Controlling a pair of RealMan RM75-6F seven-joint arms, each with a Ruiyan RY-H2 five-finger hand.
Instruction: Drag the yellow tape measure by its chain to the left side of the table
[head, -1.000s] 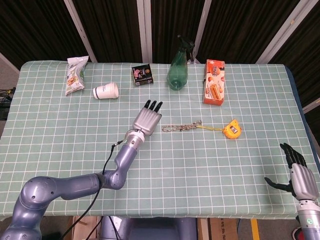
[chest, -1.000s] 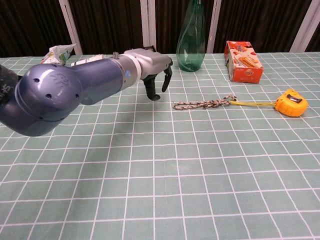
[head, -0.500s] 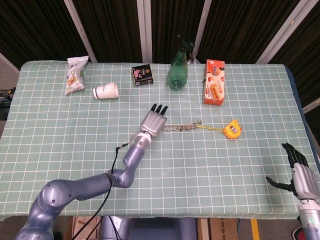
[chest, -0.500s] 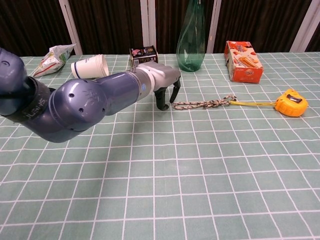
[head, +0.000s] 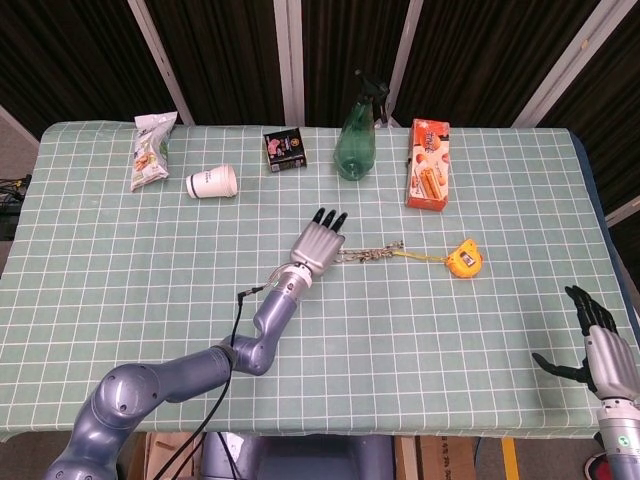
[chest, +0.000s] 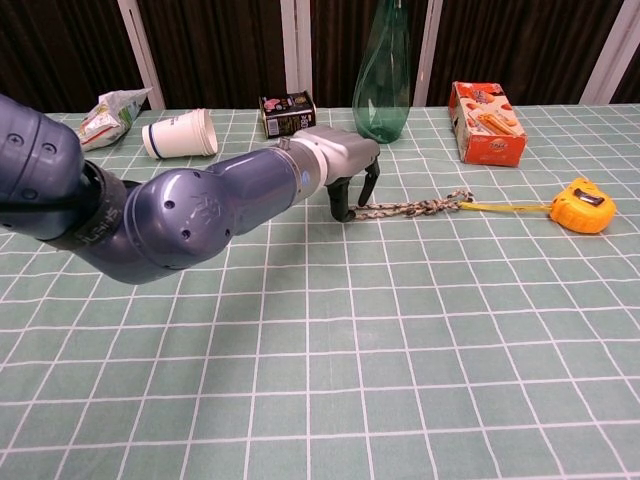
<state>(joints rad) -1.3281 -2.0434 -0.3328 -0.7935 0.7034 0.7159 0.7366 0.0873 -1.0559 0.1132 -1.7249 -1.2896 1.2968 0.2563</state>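
The yellow tape measure (head: 464, 258) (chest: 583, 205) lies right of centre on the table. A short yellow strip joins it to a metal chain (head: 372, 253) (chest: 412, 208) that runs leftward. My left hand (head: 319, 241) (chest: 343, 168) hovers palm down over the chain's left end. Its fingers (chest: 344, 204) are curved downward and apart, and their tips stand at the end links without closing on them. At the table's near right corner my right hand (head: 603, 347) is open with its fingers spread, far from the chain.
Along the far edge stand a snack bag (head: 150, 150), a paper cup on its side (head: 212, 181), a small dark box (head: 283, 148), a green spray bottle (head: 354, 150) and an orange box (head: 428, 163). A green checked cloth (head: 120, 260) covers the table.
My left hand has moved rightward across the table and come down over the chain's left end. Chain, tape measure and right hand have stayed put.
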